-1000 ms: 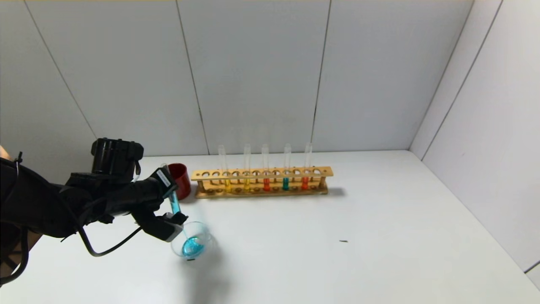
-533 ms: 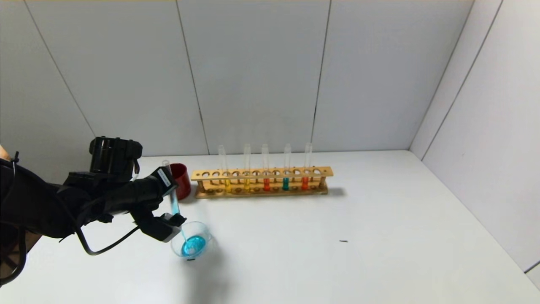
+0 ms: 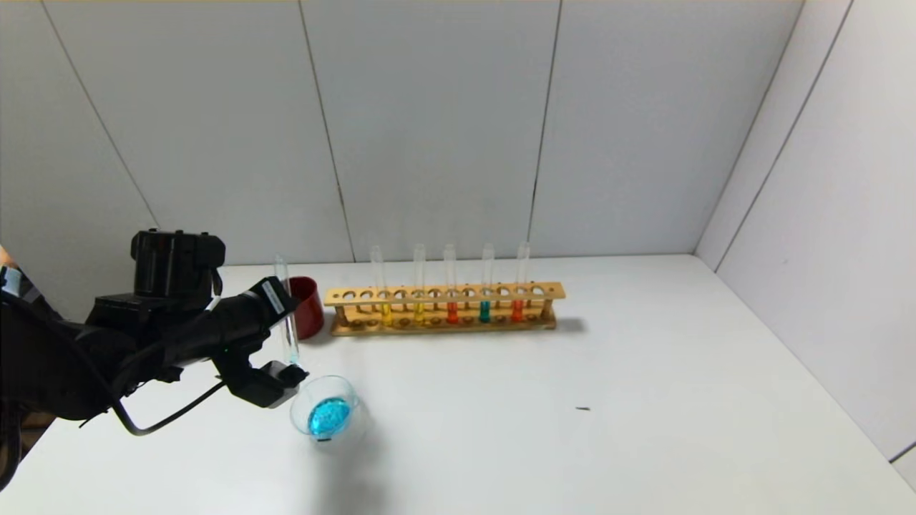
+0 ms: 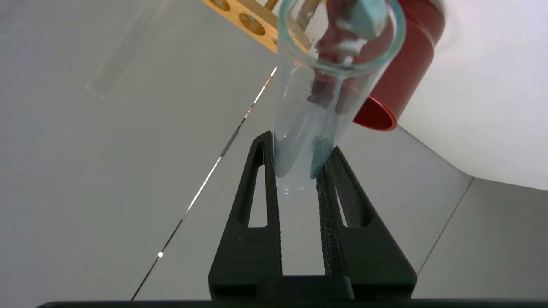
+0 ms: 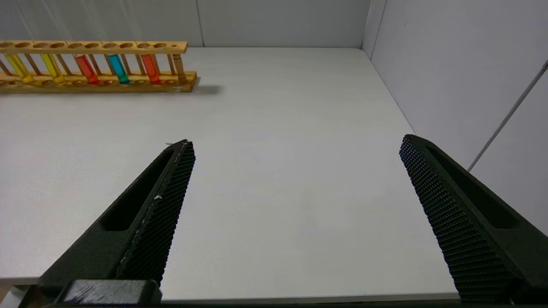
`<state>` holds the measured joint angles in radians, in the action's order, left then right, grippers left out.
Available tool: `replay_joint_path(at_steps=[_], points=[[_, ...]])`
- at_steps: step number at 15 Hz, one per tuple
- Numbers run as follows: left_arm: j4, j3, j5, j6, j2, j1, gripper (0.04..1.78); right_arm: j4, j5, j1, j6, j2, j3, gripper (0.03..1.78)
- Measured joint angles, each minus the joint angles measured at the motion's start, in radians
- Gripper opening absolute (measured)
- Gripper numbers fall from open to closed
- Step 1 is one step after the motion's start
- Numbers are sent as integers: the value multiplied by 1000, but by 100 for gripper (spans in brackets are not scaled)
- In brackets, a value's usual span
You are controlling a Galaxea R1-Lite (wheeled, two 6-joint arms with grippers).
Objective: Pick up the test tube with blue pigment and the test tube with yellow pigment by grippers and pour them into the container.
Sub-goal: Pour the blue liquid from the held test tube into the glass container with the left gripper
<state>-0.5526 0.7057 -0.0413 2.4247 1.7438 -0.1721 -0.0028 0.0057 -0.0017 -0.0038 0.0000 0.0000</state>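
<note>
My left gripper (image 3: 288,335) is shut on the test tube with blue pigment (image 3: 287,315). The tube stands nearly vertical with its open mouth down, just left of and above the container (image 3: 325,413). In the left wrist view the tube (image 4: 325,90) sits between the fingertips of the gripper (image 4: 295,149) and holds only a faint blue film. The container is a clear dish with blue liquid in it. A second blue tube (image 3: 484,306) and two test tubes with yellow pigment (image 3: 386,309) (image 3: 418,309) stand in the rack. My right gripper (image 5: 295,145) is open and empty, out of the head view.
The wooden rack (image 3: 444,295) stands at the back of the white table, also with two orange-red tubes (image 3: 451,309). A dark red cup (image 3: 306,306) is left of the rack, behind the held tube. Walls close the back and right. A small dark speck (image 3: 583,408) lies on the table.
The left gripper has risen a little and turned the tube from a slant over the dish to nearly vertical. The blue stream has stopped and the tube looks drained.
</note>
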Motion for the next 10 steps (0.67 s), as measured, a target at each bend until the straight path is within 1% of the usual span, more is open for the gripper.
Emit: replay_joint_path(at_steps=[10], points=[[0, -20, -1, 17, -45, -16, 30, 0, 0, 0, 0, 0, 0, 175]])
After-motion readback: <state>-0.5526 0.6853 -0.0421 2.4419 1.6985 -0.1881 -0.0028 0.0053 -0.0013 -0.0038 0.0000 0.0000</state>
